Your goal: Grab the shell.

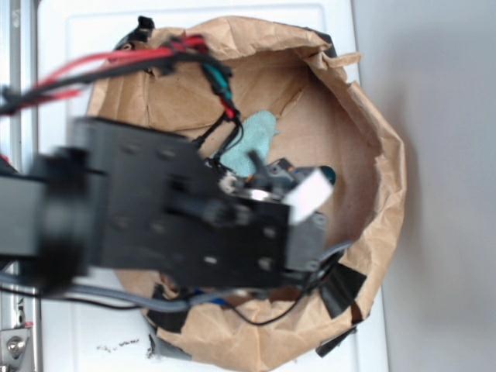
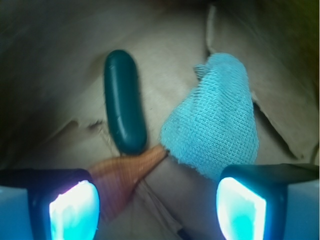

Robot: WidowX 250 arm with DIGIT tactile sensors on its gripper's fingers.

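Not grabbed yet. End effector (image 2: pixel 157 205) wide open, holding nothing, low inside the paper bag (image 1: pixel 372 116). Shell (image 2: pixel 125 175) just ahead between the fingers, touching green capsule (image 2: pixel 124 100) and teal cloth (image 2: pixel 215 125). Left: close and lift.

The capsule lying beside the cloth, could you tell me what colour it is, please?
Dark green; the capsule shows best in the wrist view.

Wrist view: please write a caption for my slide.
Open gripper above the shell, beside green capsule and teal cloth.
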